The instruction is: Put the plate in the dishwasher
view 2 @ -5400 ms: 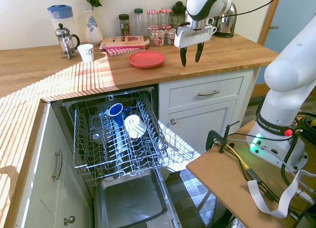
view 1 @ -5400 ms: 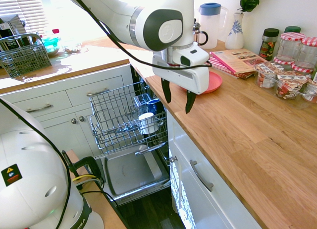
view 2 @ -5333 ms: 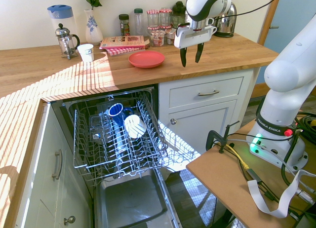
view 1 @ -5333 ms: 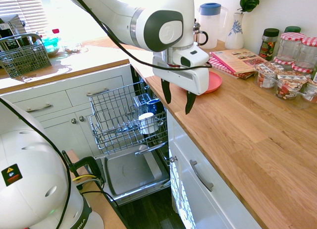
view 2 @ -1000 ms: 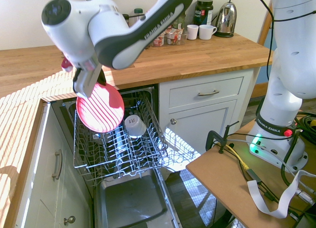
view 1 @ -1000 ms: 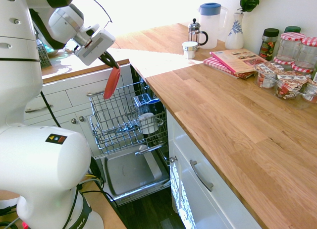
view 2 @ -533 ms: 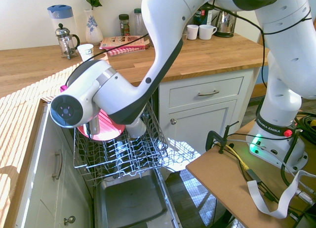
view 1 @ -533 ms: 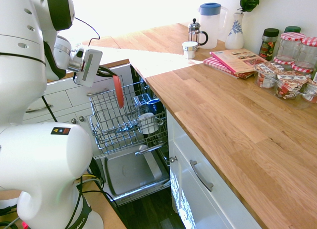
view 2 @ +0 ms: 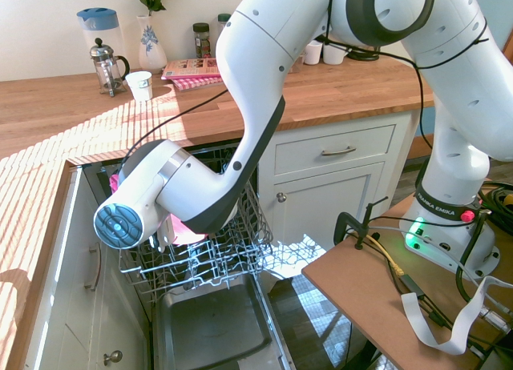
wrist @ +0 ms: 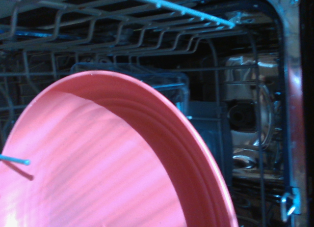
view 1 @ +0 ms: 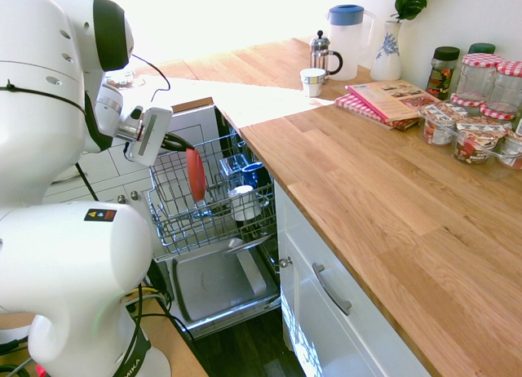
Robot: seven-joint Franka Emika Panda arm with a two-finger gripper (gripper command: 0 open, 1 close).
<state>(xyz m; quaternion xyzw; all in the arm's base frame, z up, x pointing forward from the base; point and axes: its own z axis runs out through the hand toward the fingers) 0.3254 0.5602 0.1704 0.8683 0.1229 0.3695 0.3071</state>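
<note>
Now lowering the red plate (view 1: 196, 175), gripped on edge by the pincer (view 1: 186, 145), towards the wire rack (view 1: 175, 199) of the open dishwasher (view 1: 216, 283), and probably needing a slot between the prongs before any letting go.

The round coral-red plate (view 1: 196, 175), flat on the wooden bench (view 1: 351, 165) at first, now stands on edge at the grey wire dishwasher rack (view 1: 175, 201), lower than a moment ago.

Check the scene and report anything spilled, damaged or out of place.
Nothing stands out: the gripper grips the red plate on edge at the dishwasher rack, and the white cup stands upright. I see no spill or damage.
</note>
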